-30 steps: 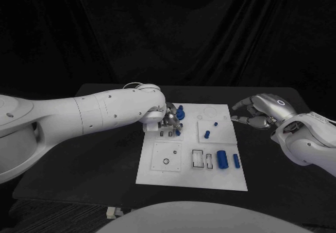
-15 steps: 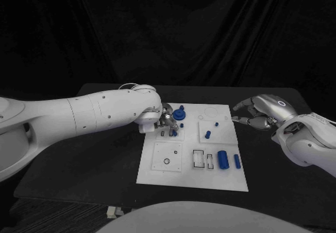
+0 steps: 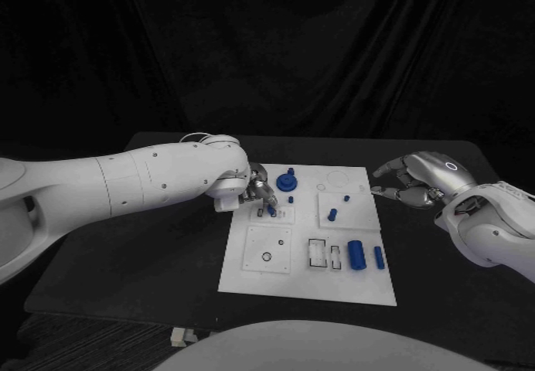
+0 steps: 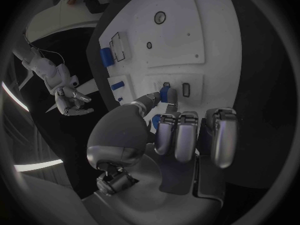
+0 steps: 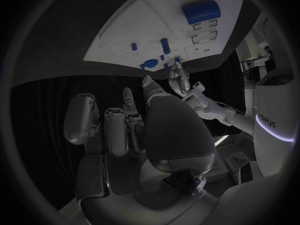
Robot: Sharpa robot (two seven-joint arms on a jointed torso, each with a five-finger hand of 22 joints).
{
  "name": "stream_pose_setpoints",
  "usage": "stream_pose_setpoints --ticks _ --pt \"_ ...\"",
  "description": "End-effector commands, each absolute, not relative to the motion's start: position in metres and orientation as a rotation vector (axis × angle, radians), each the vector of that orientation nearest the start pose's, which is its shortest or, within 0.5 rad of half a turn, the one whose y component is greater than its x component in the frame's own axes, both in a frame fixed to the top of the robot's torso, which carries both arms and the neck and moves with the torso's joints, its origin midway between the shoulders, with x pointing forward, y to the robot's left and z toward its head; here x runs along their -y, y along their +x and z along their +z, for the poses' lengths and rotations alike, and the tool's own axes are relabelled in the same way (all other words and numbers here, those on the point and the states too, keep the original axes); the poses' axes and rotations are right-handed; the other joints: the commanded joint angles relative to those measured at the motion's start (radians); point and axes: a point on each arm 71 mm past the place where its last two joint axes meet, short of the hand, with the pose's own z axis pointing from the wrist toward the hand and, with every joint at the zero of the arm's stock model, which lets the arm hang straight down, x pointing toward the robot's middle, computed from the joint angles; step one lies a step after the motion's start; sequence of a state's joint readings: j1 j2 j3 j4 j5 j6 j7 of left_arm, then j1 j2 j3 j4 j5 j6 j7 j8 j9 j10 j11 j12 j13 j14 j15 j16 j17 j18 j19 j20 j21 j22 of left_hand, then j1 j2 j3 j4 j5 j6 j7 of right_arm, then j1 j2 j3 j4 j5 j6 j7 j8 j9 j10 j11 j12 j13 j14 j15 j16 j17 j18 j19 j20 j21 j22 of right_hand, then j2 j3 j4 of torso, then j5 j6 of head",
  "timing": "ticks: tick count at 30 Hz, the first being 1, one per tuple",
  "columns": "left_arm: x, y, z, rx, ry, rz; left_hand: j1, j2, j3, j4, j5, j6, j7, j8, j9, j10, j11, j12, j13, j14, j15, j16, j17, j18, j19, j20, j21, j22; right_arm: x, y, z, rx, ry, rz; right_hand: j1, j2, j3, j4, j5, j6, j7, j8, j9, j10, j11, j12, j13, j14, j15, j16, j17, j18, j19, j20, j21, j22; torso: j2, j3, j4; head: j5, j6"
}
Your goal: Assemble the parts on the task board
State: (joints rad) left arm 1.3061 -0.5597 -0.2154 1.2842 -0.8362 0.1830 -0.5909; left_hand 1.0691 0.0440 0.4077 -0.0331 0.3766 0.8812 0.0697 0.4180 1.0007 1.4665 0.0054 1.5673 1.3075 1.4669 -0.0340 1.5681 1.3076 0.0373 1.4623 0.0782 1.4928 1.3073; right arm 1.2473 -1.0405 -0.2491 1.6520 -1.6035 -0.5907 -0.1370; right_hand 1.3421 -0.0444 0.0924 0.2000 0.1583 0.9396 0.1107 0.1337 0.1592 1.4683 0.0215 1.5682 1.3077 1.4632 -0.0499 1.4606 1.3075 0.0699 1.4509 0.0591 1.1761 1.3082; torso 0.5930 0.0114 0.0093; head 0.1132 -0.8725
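Pinching a small blue cylindrical part [image 4: 166, 93], the silver left hand [image 3: 259, 193] rests over the flat white task board [image 3: 279, 270]; the silver right hand [image 3: 407, 182] is curled, holding nothing.

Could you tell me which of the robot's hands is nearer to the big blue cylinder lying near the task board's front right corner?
Right, though neither is close. The left hand works over the board's far left section; the right hand hovers off the board's far right edge, away from the big blue cylinder.

Task board [image 3: 307, 274]: smooth matt white plate, plastic in look. Parts [image 3: 356, 254]: smooth blue plastic with a slight sheen. Table [image 3: 134, 263]: matt black top. Left arm [image 3: 123, 185]: glossy white shell. Left hand [image 4: 181, 135] and right hand [image 3: 407, 184]: silvery, metallic-looking segments with a satin finish. Backdrop [image 3: 267, 69]: matt black cloth, hanging in folds.
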Motion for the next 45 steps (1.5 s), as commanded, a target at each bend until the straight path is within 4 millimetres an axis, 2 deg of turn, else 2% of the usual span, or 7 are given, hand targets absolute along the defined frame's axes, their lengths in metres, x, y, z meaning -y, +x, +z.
stream_pose_setpoints --ticks 1,9,39,41,42,44,45 --pt "-0.1496 0.5007 -0.2515 -2.513 -0.248 -0.36 -0.012 -0.001 0.051 -0.043 0.003 0.01 -0.008 -0.006 0.0 0.104 -0.006 0.003 0.263 0.104 -0.005 0.003 0.263 -0.009 0.012 -0.002 0.004 0.216 0.263 0.4347 -0.2084 -1.528 -0.209 0.5 -0.002 0.007 0.001 0.005 0.005 0.006 0.001 0.004 0.001 0.102 0.005 0.003 0.263 0.082 0.006 0.002 0.154 0.004 0.004 0.004 0.002 0.164 0.001 -0.0004 -0.0006 0.003 0.0" --pt "-0.1508 0.4989 -0.2531 -2.517 -0.251 -0.357 -0.027 -0.002 0.065 -0.041 -0.015 0.013 -0.006 -0.028 -0.009 0.104 -0.005 0.003 0.263 0.104 -0.005 0.003 0.263 -0.009 0.011 -0.003 0.002 0.216 0.2626 0.4345 -0.2091 -1.531 -0.209 0.5 -0.002 0.007 0.001 0.005 0.005 0.006 0.001 0.004 0.001 0.102 0.005 0.003 0.263 0.082 0.006 0.002 0.154 0.004 0.004 0.004 0.002 0.164 0.001 -0.0005 -0.0014 0.009 0.0" --pt "-0.1442 0.4912 -0.2606 -2.537 -0.239 -0.369 -0.032 0.004 0.072 -0.037 -0.025 0.019 -0.005 -0.037 -0.013 0.104 -0.005 0.003 0.263 0.104 -0.004 0.003 0.263 -0.008 0.009 -0.003 -0.001 0.214 0.2637 0.4337 -0.2096 -1.54 -0.207 0.495 0.0 0.009 0.0 0.007 0.012 0.011 0.0 0.004 0.001 0.102 0.003 0.003 0.263 0.081 0.005 -0.001 0.15 0.005 0.004 0.004 0.0 0.164 0.0 -0.0007 -0.0011 0.01 0.0" --pt "-0.144 0.4911 -0.2608 -2.538 -0.238 -0.369 -0.039 0.003 0.073 -0.034 -0.045 0.022 -0.004 -0.046 -0.016 0.104 -0.004 0.003 0.263 0.104 -0.004 0.003 0.263 -0.008 0.008 -0.002 -0.002 0.214 0.2638 0.4337 -0.2097 -1.541 -0.207 0.495 0.0 0.009 0.0 0.007 0.013 0.011 0.0 0.004 0.001 0.102 0.003 0.003 0.263 0.081 0.005 -0.002 0.149 0.005 0.004 0.004 0.0 0.164 0.0 -0.0007 -0.0008 0.009 0.0" --pt "-0.1439 0.4911 -0.2609 -2.538 -0.237 -0.37 -0.045 0.003 0.071 -0.029 -0.076 0.026 -0.005 -0.054 -0.018 0.104 -0.004 0.003 0.263 0.104 -0.004 0.003 0.263 -0.008 0.008 -0.002 -0.002 0.215 0.2638 0.4337 -0.2097 -1.541 -0.207 0.495 0.0 0.009 0.0 0.007 0.013 0.011 0.0 0.004 0.001 0.102 0.003 0.003 0.263 0.081 0.005 -0.002 0.149 0.005 0.004 0.004 0.0 0.164 0.0 -0.0007 -0.0008 0.01 0.0" --pt "-0.1438 0.4912 -0.2609 -2.537 -0.238 -0.372 -0.077 0.002 0.04 0.007 -0.162 0.032 -0.002 -0.078 -0.029 0.104 0.0 0.003 0.263 0.104 -0.001 0.003 0.263 -0.008 0.007 0.001 -0.005 0.214 0.2637 0.4337 -0.2098 -1.541 -0.207 0.495 0.0 0.009 0.0 0.007 0.014 0.011 0.0 0.003 0.001 0.102 0.003 0.003 0.263 0.081 0.005 -0.003 0.149 0.005 0.003 0.004 -0.001 0.164 0.001 -0.0009 -0.0016 0.011 0.0" --pt "-0.1437 0.4912 -0.2609 -2.537 -0.238 -0.372 -0.078 0.002 0.034 0.011 -0.171 0.033 -0.001 -0.084 -0.033 0.104 0.0 0.003 0.263 0.104 -0.001 0.003 0.263 -0.008 0.007 0.001 -0.005 0.215 0.2637 0.4337 -0.2098 -1.542 -0.207 0.495 0.0 0.009 0.0 0.007 0.014 0.011 0.0 0.003 0.001 0.102 0.003 0.003 0.263 0.081 0.005 -0.003 0.149 0.005 0.003 0.004 -0.001 0.164 0.001 -0.0011 -0.0016 0.012 0.0"
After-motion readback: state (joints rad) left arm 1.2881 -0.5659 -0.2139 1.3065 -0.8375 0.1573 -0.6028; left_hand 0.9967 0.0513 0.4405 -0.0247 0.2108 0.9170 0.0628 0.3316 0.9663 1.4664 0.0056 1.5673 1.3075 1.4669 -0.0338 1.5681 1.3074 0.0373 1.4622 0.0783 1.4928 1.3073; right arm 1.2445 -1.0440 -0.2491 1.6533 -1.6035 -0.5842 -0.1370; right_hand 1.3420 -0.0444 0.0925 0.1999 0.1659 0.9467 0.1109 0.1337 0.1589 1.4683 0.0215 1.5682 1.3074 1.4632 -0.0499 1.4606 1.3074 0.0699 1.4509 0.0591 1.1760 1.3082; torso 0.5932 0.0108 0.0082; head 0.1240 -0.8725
